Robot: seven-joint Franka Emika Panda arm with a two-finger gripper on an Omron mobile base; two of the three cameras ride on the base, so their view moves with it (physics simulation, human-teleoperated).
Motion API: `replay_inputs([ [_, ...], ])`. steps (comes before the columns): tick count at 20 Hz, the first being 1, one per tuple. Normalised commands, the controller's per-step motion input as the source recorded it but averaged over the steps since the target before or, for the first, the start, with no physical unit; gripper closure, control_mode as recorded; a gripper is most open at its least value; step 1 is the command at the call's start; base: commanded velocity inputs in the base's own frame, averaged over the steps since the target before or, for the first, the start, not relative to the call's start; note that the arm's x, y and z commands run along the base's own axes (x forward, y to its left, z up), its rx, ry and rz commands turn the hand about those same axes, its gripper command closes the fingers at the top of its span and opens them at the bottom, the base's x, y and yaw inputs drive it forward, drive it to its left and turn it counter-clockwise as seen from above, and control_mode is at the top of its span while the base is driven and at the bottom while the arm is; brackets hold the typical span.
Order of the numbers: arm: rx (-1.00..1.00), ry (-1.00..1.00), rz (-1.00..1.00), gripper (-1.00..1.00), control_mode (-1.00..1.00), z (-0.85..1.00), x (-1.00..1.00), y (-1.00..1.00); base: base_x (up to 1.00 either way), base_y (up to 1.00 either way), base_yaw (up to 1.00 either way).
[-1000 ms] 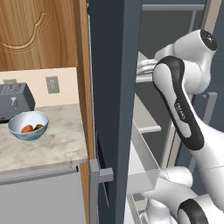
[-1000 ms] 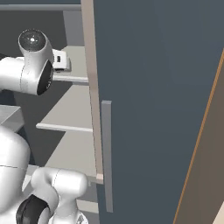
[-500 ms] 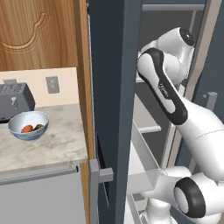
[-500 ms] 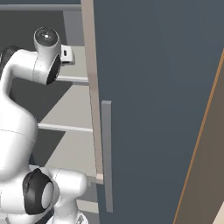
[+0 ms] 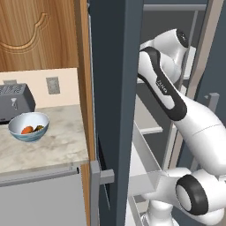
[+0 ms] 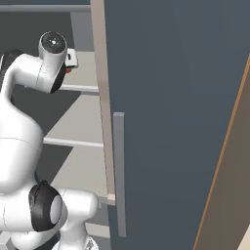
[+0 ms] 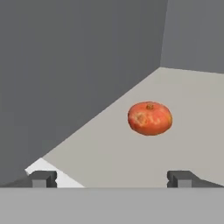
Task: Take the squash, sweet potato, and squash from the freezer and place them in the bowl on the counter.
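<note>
A round orange-red squash (image 7: 149, 118) lies on a pale grey shelf (image 7: 183, 144) inside the freezer (image 5: 112, 88), ahead of my gripper (image 7: 111, 179) and a little to its right. The gripper is open, its fingertips (image 7: 43, 178) wide apart with nothing between them, and a stretch of bare shelf separates them from the squash. My arm (image 5: 163, 88) reaches up into the freezer behind its open door. The pale blue-and-white bowl (image 5: 17, 132) stands on the counter (image 5: 57, 145) at the left, with an orange piece and a greenish piece in it. I cannot tell which is the sweet potato.
A grey toaster (image 5: 13, 101) stands behind the bowl against the wall. The brown wooden cupboard (image 5: 39, 35) hangs above the counter. The freezer door (image 6: 171, 97) stands open at my left; the door with the long grey handle at my right is shut. Lower shelves (image 6: 78, 127) and a clear drawer (image 5: 145, 163) sit below the arm.
The arm's upper joints have swung left and deeper into the freezer at the upper shelf. The gripper has stayed open. Bowl and counter are as before.
</note>
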Motion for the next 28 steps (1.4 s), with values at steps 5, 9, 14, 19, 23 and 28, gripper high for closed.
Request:
replay_inputs([
  [5,0.0,-0.07,0.03,-1.0,-1.0,-0.04,0.12,0.01,0.0,0.0,0.0],
  [9,0.0,-0.03,0.0,-1.0,-1.0,-0.1,0.23,0.0,0.0,0.0,0.0],
  [14,0.0,0.0,-0.01,-1.0,-1.0,-0.04,0.28,0.0,0.0,0.0,0.0],
  [19,0.0,0.1,-0.07,-1.0,-1.0,0.01,0.31,0.07,0.0,0.0,0.0],
  [23,-0.01,0.1,-0.04,-1.0,-1.0,0.0,0.34,0.08,0.0,0.0,0.0],
  [28,0.0,0.03,-0.01,-1.0,-1.0,0.0,0.4,0.0,0.0,0.0,0.0],
])
